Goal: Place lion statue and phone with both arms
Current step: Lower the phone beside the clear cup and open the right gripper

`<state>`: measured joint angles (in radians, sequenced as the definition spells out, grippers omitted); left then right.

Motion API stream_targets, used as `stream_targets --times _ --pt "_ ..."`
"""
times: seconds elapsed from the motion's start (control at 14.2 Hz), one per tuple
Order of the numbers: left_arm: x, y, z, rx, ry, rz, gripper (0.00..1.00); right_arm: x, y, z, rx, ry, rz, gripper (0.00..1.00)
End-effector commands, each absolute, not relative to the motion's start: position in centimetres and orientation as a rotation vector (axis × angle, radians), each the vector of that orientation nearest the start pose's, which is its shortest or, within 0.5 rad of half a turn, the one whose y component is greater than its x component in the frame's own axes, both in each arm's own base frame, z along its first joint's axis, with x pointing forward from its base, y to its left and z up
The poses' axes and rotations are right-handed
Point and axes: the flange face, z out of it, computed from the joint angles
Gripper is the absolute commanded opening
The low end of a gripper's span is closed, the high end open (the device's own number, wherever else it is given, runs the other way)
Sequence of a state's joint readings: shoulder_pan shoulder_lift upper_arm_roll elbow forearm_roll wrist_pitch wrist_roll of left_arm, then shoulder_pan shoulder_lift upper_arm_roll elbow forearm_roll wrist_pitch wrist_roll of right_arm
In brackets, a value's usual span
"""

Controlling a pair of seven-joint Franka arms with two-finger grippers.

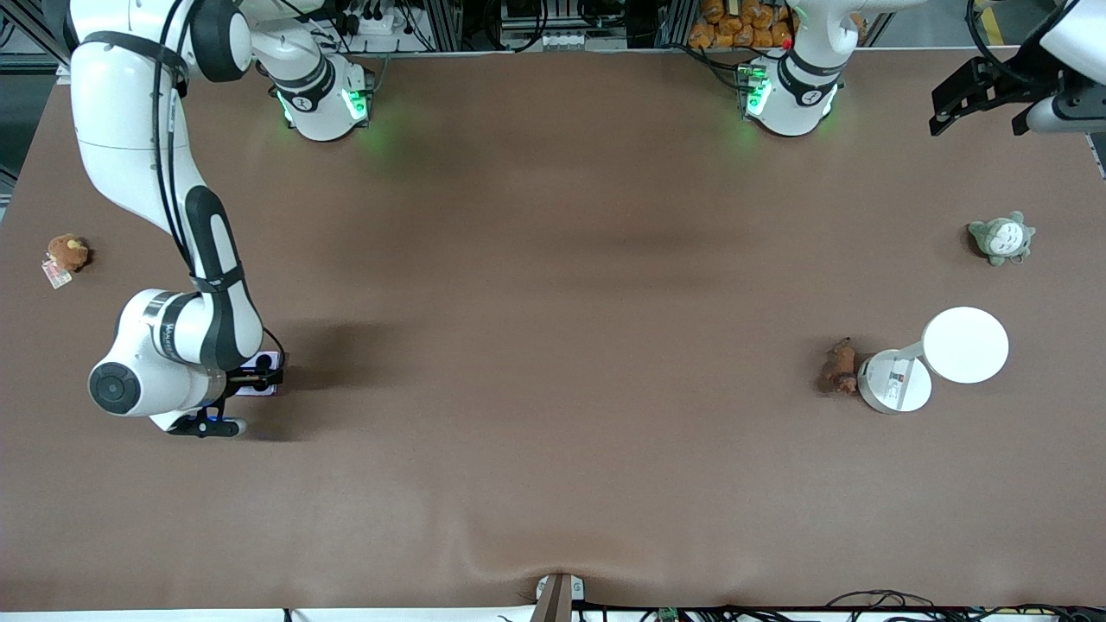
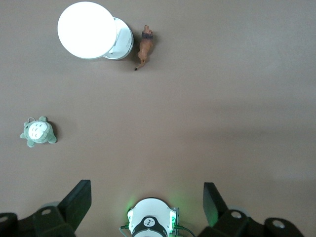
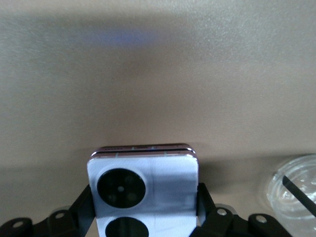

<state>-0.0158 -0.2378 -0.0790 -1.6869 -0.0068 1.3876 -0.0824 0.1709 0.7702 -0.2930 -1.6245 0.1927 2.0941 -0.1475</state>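
The right gripper (image 1: 259, 377) sits low at the right arm's end of the worktop (image 1: 553, 345), its jaws closed on the phone (image 3: 143, 190), one black finger pressed against each side edge. In the right wrist view the phone's long axis runs straight out from between the jaws, its folded hinge edge leading and its face up. It is a slab of smooth, glossy pale lavender with rounded corners, a thin dark seam along the fold and two round black camera circles on its face. From the front camera only a pale sliver of it shows beside the wrist. The lion statue (image 1: 840, 366) lies well apart at the left arm's end, touching or just beside the round base of a small white desk lamp (image 1: 940, 358) at about the lamp's nine o'clock. It is a hard-looking, reddish-brown figurine, elongated, with a thin tail. The left gripper (image 1: 985, 91) is high over the table edge at roughly one o'clock from the statue, jaws spread wide and empty, and is plainly the nearer arm for it. A grey-green plush (image 1: 1002, 238) lies between them, and a brown plush toy with a tag (image 1: 66, 255) rests near the right arm. The worktop is matte brown and faintly rippled.
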Motion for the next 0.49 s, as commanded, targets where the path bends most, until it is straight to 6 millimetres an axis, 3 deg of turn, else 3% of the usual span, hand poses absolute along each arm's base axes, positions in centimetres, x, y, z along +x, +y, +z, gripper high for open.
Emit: stream_targets --times 0.0,0.28,0.42 --pt "44.7 -5.1 67.6 -3.139 0.025 0.088 1.00 65.1 -5.7 16.1 -3.136 0.069 0.415 1.00" --pt "44.7 -4.8 67.6 -3.136 0.016 0.090 1.00 65.9 -5.0 17.6 -3.139 0.047 0.377 1.00" --pt "44.7 -5.3 67.5 -3.128 0.027 0.091 1.00 67.4 -4.6 21.6 -3.143 0.040 0.272 1.00"
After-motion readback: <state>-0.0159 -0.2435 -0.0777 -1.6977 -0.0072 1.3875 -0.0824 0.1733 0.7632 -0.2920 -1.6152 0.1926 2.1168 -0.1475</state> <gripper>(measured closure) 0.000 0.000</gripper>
